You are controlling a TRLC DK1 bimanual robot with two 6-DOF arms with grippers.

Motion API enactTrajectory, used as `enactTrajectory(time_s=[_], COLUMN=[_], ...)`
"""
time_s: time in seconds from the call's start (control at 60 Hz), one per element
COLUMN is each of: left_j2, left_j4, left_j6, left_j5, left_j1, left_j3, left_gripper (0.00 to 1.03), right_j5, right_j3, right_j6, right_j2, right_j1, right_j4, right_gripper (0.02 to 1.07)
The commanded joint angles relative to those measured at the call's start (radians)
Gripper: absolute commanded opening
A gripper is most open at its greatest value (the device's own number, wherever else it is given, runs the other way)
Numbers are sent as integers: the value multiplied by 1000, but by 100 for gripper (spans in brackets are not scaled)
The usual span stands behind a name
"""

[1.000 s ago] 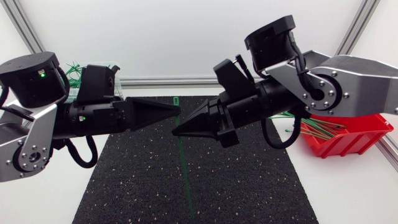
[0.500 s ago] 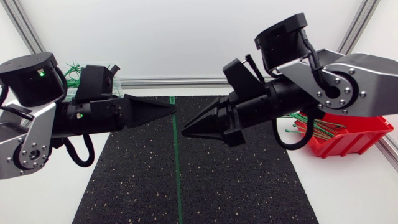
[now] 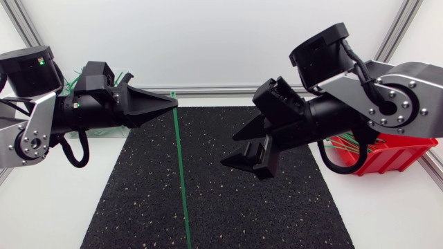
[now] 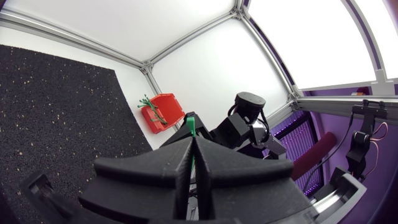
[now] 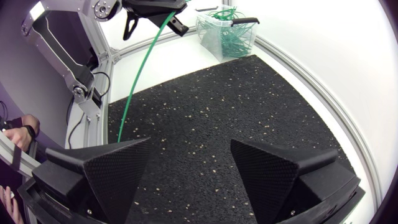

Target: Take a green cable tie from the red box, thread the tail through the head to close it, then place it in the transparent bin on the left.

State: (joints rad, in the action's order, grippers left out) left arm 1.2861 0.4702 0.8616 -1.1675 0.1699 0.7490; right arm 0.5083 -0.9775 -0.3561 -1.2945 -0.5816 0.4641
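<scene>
The left gripper (image 3: pixel 171 102), fingers pressed together, pinches a green cable tie (image 3: pixel 180 166) near one end above the black mat's (image 3: pixel 263 207) far edge; the rest hangs down as a straight strip. The right gripper (image 3: pixel 235 149) hovers over the mat's middle, fingers spread wide. The red box (image 3: pixel 398 155) sits at the table's right edge, and the transparent bin (image 5: pixel 227 37) at its far-left corner.

The green cable tie (image 3: pixel 180 173) is straight and unclosed. It is clamped near its head in the left gripper (image 3: pixel 172 102), with its tail hanging below. The red box (image 3: pixel 387 155) lies behind the right gripper (image 3: pixel 233 149). The transparent bin (image 5: pixel 227 34) lies behind the left gripper.
</scene>
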Motion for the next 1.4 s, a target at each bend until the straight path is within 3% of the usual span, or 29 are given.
enactTrajectory(time_s=[0.0,0.067,0.167,0.367,0.55,0.733,1.1,1.383], left_j2=[22,41,67,107,124,131,130,142], left_j4=[-10,-36,-38,-71,-171,-205,-242,-251], left_j6=[27,27,24,24,25,24,24,14], left_j5=[-15,-15,-32,-43,-43,-41,-41,-40], left_j1=[-13,-15,-26,-52,-66,-73,-60,-55], left_j3=[38,49,49,59,96,105,110,115], left_gripper=[4,4,4,4,4,4,4,4], right_j5=[-79,-197,-243,-570,-574,-628,-938,-1051], right_j3=[34,46,54,89,99,117,358,353], right_j6=[-83,-162,-192,-245,-241,-254,-659,-814], right_j2=[17,29,32,63,93,86,93,78], right_j1=[-30,-64,-83,-227,-277,-293,-443,-528], right_j4=[-5,-1,11,45,71,45,-413,-538], right_gripper=[101,101,101,102,102,102,102,102])
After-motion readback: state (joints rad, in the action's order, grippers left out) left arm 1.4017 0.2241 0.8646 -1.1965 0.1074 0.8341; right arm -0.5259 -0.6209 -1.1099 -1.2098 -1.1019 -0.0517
